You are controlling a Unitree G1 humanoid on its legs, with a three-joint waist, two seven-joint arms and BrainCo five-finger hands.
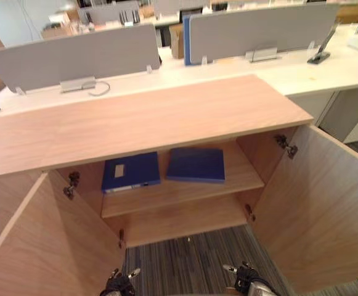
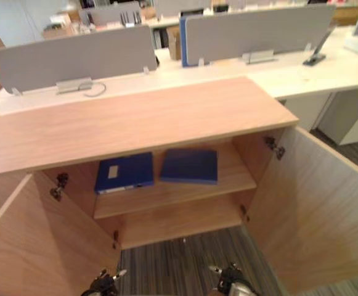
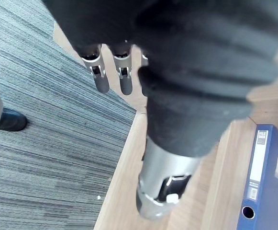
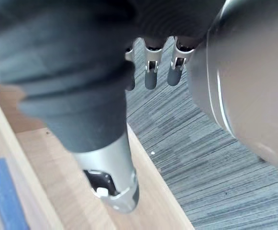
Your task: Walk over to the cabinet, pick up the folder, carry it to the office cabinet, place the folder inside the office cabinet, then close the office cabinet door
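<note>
The cabinet (image 1: 135,120) stands with both doors swung wide. On the cabinet's left, the left door (image 1: 18,246) angles out towards the robot. The left hand (image 1: 120,283) hangs low in front of the cabinet, over the striped carpet (image 1: 191,259). Its fingers (image 3: 100,79) are straight and loose and the thumb is out, with nothing in them and nothing touched.

Inside the cabinet, on the upper shelf (image 1: 166,197), two blue folders lie flat, near each other but apart. The labelled folder (image 1: 131,171) is on the left, its spine a little back from the shelf's front lip, and the plain folder (image 1: 197,164) is on the right.

The right hand (image 1: 246,276) hangs low before the cabinet's right half. Its fingers (image 4: 150,72) are equally relaxed and empty. The right door (image 1: 326,209) stands out past it.

With folders shelved and both hands free, this reads as the door-closing step, though a pick-up cannot be ruled out. To close well, lay flat fingers on a door's outer face near its free edge and push it along its hinge arc. First check that the labelled folder does not overhang the lip.
</note>
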